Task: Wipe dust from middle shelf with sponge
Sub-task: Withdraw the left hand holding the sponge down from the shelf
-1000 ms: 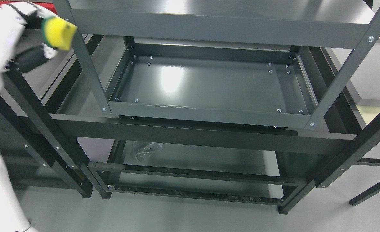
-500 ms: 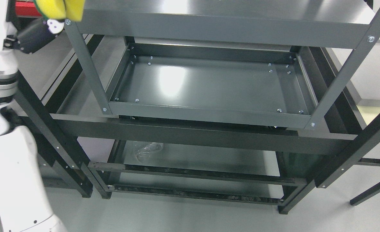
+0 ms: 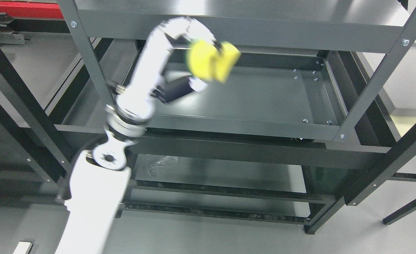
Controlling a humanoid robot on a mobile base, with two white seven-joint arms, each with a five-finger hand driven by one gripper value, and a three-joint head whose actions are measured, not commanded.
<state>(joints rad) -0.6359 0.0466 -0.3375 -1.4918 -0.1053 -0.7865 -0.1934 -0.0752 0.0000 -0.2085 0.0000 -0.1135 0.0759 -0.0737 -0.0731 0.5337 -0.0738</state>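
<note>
The left arm comes in from the lower left, white and blurred, and reaches up and rightward across the front rail of the dark metal rack, past a silver wrist joint. The left hand sits in front of the lip of the top shelf and the left part of the middle shelf. Its fingers are curled around the yellow sponge: white ones wrap over the top of it and a dark one pokes out beneath it, so the sponge is pinched between them. The blur hides any finer detail of how tightly they close.

The sponge is at the right end of the fingers, sticking out past them toward the middle of the rack. It is held in front of the rack, outside the middle shelf, nearer the camera than the front lip of the top shelf.

To the right of the fingers the middle shelf stretches bare and glossy, with small bolts at its right corners. Below the fingers, under the front rail, the bottom shelf holds a crumpled bit of clear plastic. Farther right still, the slanted right post runs from the top shelf down to the middle shelf's corner.
</note>
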